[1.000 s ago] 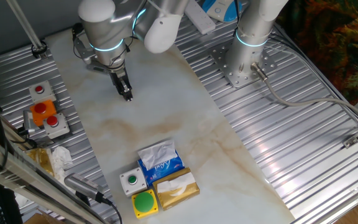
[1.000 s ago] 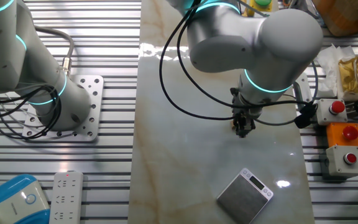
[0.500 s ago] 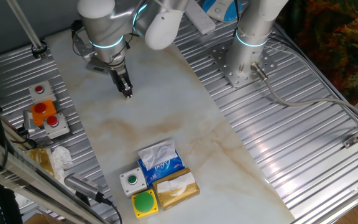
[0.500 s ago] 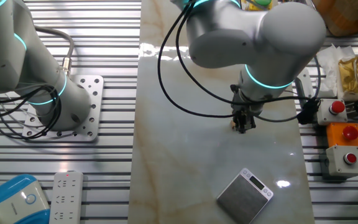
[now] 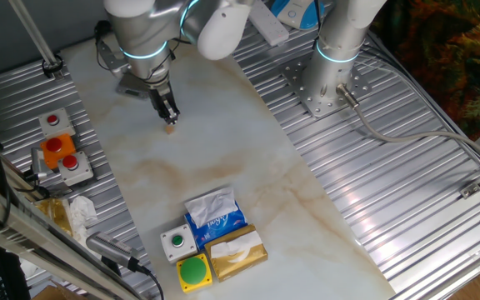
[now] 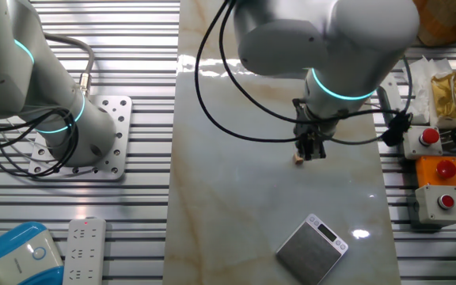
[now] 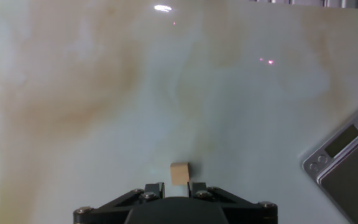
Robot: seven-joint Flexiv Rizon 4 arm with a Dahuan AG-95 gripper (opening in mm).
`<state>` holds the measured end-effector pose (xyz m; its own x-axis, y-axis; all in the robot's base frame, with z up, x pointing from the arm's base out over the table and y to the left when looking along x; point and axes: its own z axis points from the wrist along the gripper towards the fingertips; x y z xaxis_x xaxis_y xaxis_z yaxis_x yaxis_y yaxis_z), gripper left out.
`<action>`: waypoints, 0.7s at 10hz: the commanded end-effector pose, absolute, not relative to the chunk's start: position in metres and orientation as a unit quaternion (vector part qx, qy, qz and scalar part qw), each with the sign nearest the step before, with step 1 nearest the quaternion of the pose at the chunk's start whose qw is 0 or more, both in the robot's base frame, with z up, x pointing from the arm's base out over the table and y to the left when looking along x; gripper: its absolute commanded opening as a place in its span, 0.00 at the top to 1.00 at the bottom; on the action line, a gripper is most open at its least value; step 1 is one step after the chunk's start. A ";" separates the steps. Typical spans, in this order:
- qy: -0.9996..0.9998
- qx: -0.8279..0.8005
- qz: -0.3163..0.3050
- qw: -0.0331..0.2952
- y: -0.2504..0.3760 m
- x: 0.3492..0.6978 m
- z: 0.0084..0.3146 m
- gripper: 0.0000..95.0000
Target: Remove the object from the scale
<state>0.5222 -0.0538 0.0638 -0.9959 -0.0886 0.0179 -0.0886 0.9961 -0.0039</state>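
The object [image 5: 171, 128], a tiny tan-brown nugget, lies on the marble tabletop, off the scale. It also shows in the other fixed view [image 6: 299, 159] and in the hand view [image 7: 179, 173], just beyond my fingertips. My gripper [image 5: 169, 117] hangs right above it, jaws slightly apart and empty; it also shows in the other fixed view [image 6: 310, 151] and the hand view [image 7: 176, 188]. The scale [image 6: 311, 249], a flat grey square with a bare top, sits apart nearer the table edge, at the right edge of the hand view [image 7: 352, 163]. It is partly hidden in the one fixed view.
A blue tissue pack [image 5: 215, 217], a yellow-brown tissue box [image 5: 238, 252] and green button boxes [image 5: 192, 271] stand at the table's near end. Red and orange button boxes [image 6: 438, 174] sit beside the slab. A second arm's base [image 6: 85, 134] and a power strip [image 6: 83, 249] lie opposite.
My gripper has let go of the nugget and risen a little; the nugget now lies uncovered on the marble just below the fingertips. The scale has not moved.
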 end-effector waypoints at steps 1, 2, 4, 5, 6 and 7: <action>-0.999 0.039 0.008 0.001 -0.057 0.524 0.064 1.00; -0.999 0.041 0.006 0.000 -0.061 0.524 0.066 1.00; -0.999 0.049 0.004 0.001 -0.071 0.528 0.071 1.00; -0.999 0.052 0.003 0.003 -0.076 0.530 0.073 1.00; -0.998 0.056 0.004 0.004 -0.079 0.532 0.076 1.00; -0.998 0.061 0.001 0.007 -0.086 0.536 0.080 1.00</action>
<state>0.5360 -0.0873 0.0794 -0.9924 -0.1221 0.0143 -0.1222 0.9925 -0.0061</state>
